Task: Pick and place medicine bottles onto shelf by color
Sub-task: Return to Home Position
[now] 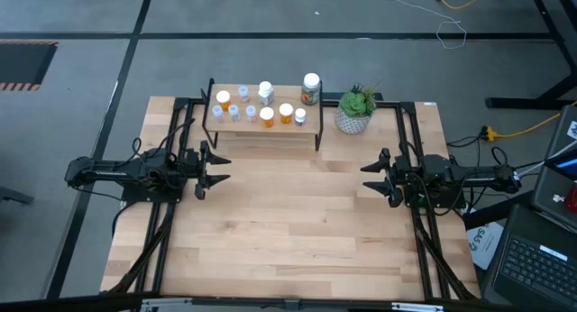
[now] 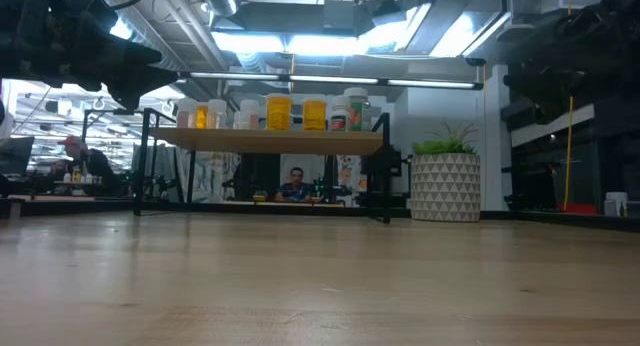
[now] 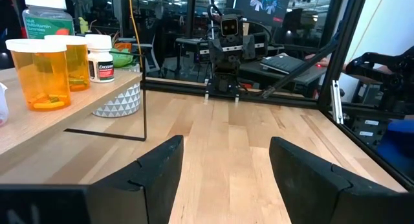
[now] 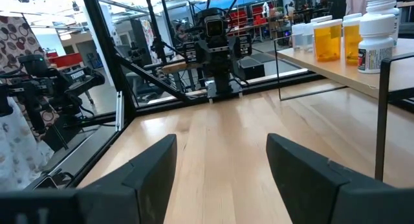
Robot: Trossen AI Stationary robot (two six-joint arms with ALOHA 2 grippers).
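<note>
The medicine bottles (image 1: 261,103) all stand upright on the shelf's plank top: orange white-capped ones (image 2: 279,112), clear pale-capped ones (image 1: 233,109), and a larger dark green one (image 1: 311,88) at the shelf's right end. The shelf (image 1: 263,124) stands on thin black legs near the table's far edge. My left gripper (image 1: 219,166) hovers open at the table's left side, fingers pointing right. My right gripper (image 1: 370,178) hovers open at the right side, fingers pointing left. Both are well clear of the shelf. In the left wrist view the orange bottles (image 3: 40,74) show on the plank.
A potted green plant (image 1: 355,110) in a white patterned pot stands just right of the shelf. Black frame rails (image 1: 407,150) run along the table's sides. Bare wooden tabletop (image 1: 288,222) lies between the grippers. A laptop (image 1: 541,267) sits off the right edge. People show in the room behind.
</note>
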